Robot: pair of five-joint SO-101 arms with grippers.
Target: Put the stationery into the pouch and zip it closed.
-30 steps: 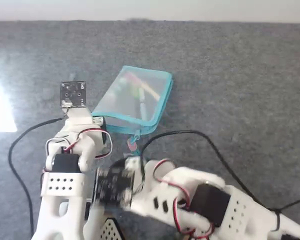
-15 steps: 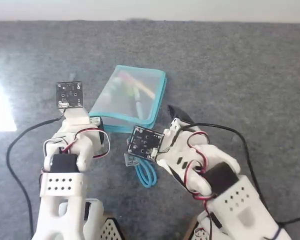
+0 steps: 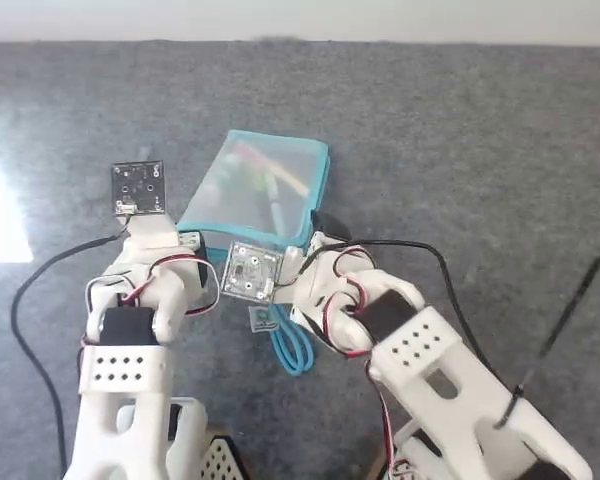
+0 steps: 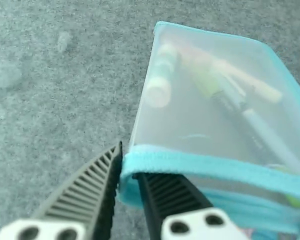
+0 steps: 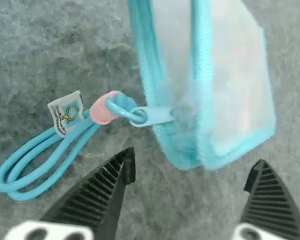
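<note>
Pouch (image 3: 265, 195) lies flat on counter (image 3: 480, 150), stationery (image 4: 215, 85) seen inside. Judged light, soft, slippery film. Near-left corner is clamped by left pincer (image 4: 128, 165). Right pincer (image 5: 196, 157) gapes wide, empty, over zipper pull (image 5: 152, 116), judged the best grip point.

**A:** Where does the high camera sit?

**B:** Above and behind both arms. It looks down on the grey surface (image 3: 480, 140) from far enough to take in the arms and the pouch (image 3: 260, 195).

**A:** And the wrist cameras?

**B:** Each rides on its arm and looks along its gripper from very near. The left one faces the pouch's zip edge past the left gripper (image 4: 128, 161). The right one looks at the zip-pull corner across the right gripper (image 5: 195, 157).

**A:** What do they share?

**B:** All three catch the pouch. The high and right wrist views also share the blue cord loop (image 5: 72, 134).
</note>
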